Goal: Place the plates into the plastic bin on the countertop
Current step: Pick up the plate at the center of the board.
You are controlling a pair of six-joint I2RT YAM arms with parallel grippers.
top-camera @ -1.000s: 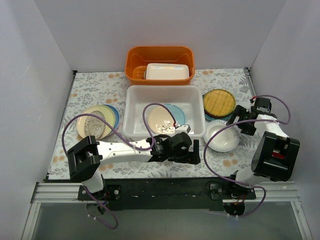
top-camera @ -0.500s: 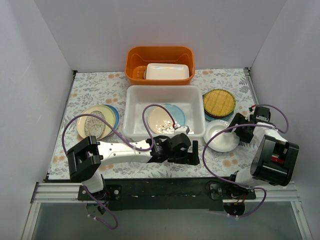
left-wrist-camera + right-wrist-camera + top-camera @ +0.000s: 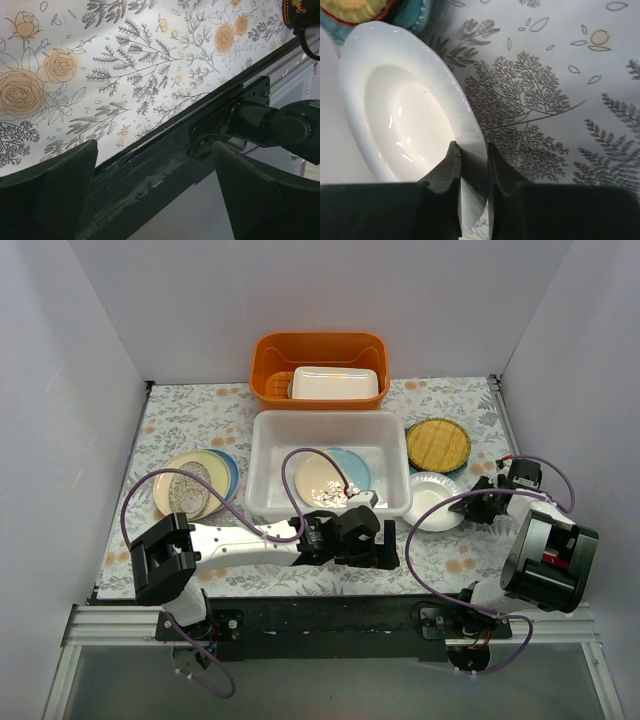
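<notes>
The white plate (image 3: 432, 499) (image 3: 405, 115) lies right of the plastic bin (image 3: 330, 417) on the flowered countertop (image 3: 180, 420). My right gripper (image 3: 470, 503) (image 3: 472, 147) is shut on its near right rim, one finger inside the rim and one outside. A cream plate (image 3: 322, 480) and a light blue plate (image 3: 353, 468) lie in the bin. A yellow woven plate (image 3: 438, 444) tops a stack behind the white one. More plates (image 3: 187, 486) are stacked left of the bin. My left gripper (image 3: 385, 550) (image 3: 155, 145) hangs open and empty over the countertop's front edge.
An orange tub (image 3: 320, 360) holding a small white box (image 3: 335, 383) stands behind the bin. The left arm lies across the front of the bin, with a purple cable looping over it. Grey walls close in both sides. The black mounting rail (image 3: 165, 165) runs under the left gripper.
My right gripper has moved in onto the white plate and closed on its rim. The plate has shifted a little toward the bin. The left arm has barely moved.
</notes>
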